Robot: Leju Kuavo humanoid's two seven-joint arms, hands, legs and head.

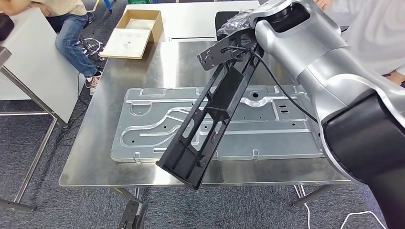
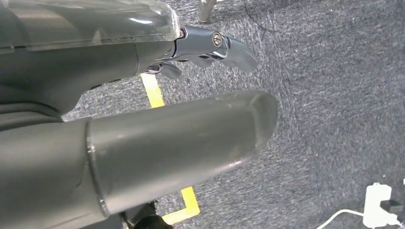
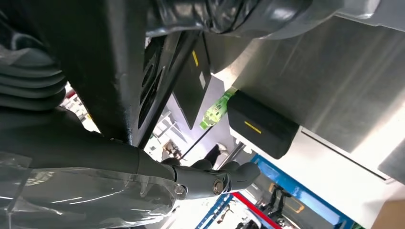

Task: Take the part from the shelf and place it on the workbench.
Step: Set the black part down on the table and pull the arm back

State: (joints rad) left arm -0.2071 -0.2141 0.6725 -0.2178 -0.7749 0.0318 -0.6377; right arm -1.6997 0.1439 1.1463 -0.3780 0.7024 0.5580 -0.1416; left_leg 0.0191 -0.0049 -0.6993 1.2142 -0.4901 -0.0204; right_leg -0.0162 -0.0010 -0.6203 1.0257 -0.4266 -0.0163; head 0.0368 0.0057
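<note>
The long black plastic frame part (image 1: 210, 112), ribbed and open like a ladder, hangs tilted over the stainless-steel workbench (image 1: 95, 157): its upper end sits at about one o'clock under the right hand (image 1: 239, 28), and its lower end reaches toward seven o'clock, past the near edge of the bench. Whether that low end touches anything cannot be told from the head view. The right hand, wrapped in clear plastic film, grips the part at its top end; the silver arm hides most of the fingers there, so the exact hold is hard to make out. In the right wrist view the part (image 3: 124, 71) fills the upper left of the frame as a dark slab against the hand (image 3: 143, 162), with the grey thumb beside it.

Beneath the part lies a large pressed sheet-metal panel (image 1: 153, 124) with stamped grooves and holes, flat on the bench; its middle is covered by the part and its right end by the arm.

The left hand (image 2: 210, 47) hangs over grey carpet (image 2: 334, 95), its fingers loosely apart with nothing in them; a yellow floor line (image 2: 153, 90) passes behind it and is partly hidden by the thumb. A white plug block (image 2: 377, 210) sits at the picture's corner, cut off.

At eleven o'clock an open cardboard box (image 1: 133, 31) rests on the bench's far corner. A seated person in jeans (image 1: 71, 40) is cut off at ten o'clock.
</note>
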